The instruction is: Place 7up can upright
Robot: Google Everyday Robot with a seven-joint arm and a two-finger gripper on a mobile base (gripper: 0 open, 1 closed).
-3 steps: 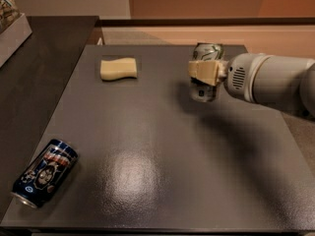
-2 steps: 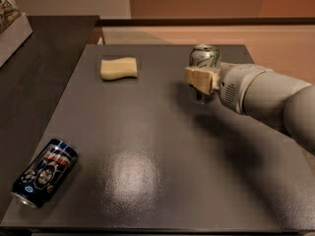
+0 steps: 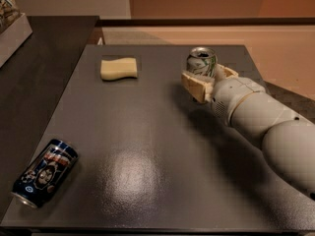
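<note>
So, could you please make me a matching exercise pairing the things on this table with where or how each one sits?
1. 7up can
2. dark blue can
3. yellow sponge
4. gripper

A. lying on its side, near left corner of the table
B. reaching in from the right, fingers closed on a can
C. upright, far right area
D. flat, far left area

Pairs: 1-C, 2-A, 3-D, 4-B

- Gripper [image 3: 207, 76], far right of the table [image 3: 147, 132]: tan, blocky, pale worn edges
- Wrist [image 3: 231, 95]: rounded, off-white, with a cluster of tiny dark holes on the side
- Arm [image 3: 268, 127]: thick, smooth, pale grey-white segments, bulging between dark seams
- Small dark dots on the nearest segment
</note>
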